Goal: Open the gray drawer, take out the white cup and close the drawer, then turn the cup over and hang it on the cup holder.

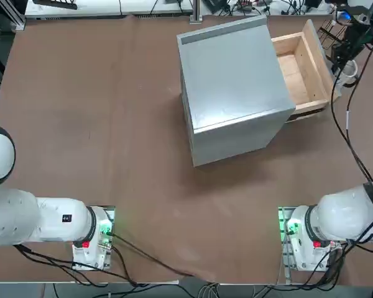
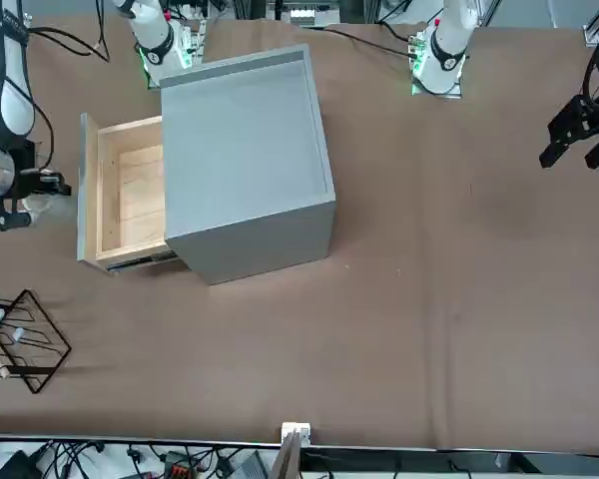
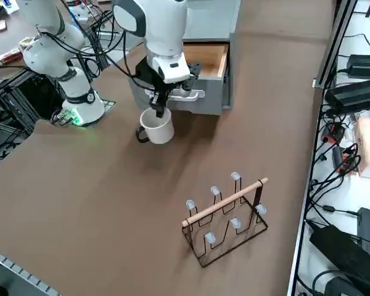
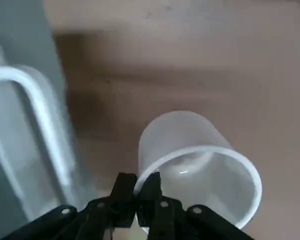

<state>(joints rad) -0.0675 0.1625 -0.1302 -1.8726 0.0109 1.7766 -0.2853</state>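
I have the right hand clamped on the rim of the white cup, one finger inside the cup and the other outside it. The cup is outside the drawer, just in front of it, mouth toward the hand and somewhat tilted, with its dark-looking handle pointing away from the cabinet in my right side view. Right beside the hand is the pale bar handle on the face of the gray drawer; I can't tell whether the two touch. The drawer is pulled out of its cabinet, and the light wooden inner tray shows, its bare floor in view from overhead. The cabinet, plain gray metal, sits turned at an angle on the brown tabletop. Farther from the hand, well apart from the cup and nearer the far edge of the tabletop as seen from the arm bases, is the cup holder: a dark thin-wire rack standing on the tabletop, a light wooden rod running across its top and pale-tipped prongs sticking out of the frame. Beyond that edge, I see black cables and dark boxes lying on a white surface.
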